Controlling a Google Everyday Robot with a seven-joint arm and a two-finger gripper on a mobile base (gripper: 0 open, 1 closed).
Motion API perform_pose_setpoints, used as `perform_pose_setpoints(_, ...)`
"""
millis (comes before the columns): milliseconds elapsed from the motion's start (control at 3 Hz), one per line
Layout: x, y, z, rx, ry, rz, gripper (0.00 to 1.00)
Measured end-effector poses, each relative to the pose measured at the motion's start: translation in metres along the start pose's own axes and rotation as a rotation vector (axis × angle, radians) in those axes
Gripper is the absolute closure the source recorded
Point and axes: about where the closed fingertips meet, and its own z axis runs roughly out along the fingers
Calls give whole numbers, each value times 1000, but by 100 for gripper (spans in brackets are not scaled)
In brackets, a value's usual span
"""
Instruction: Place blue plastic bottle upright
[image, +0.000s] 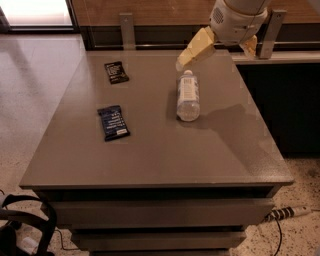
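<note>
The blue plastic bottle (188, 96) lies on its side on the grey table (150, 150), right of the middle, with its white cap (187, 73) pointing to the back. My gripper (215, 56) hangs above the table's back right, just behind the cap end. Its pale yellow fingers (194, 49) are spread apart and hold nothing. One fingertip is close above the cap without touching the bottle.
A dark blue flat snack wrapper (113, 122) lies at the left middle of the table. A black flat packet (116, 72) lies at the back left. A dark counter (280, 100) stands to the right. A power strip (285, 213) and black straps (20, 225) lie on the floor.
</note>
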Motion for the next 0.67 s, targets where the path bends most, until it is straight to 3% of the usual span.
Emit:
perform_pose_setpoints(333,-9,5,18,-45,46,72,0)
perform_pose_setpoints(667,-26,22,57,-100,157,228,0)
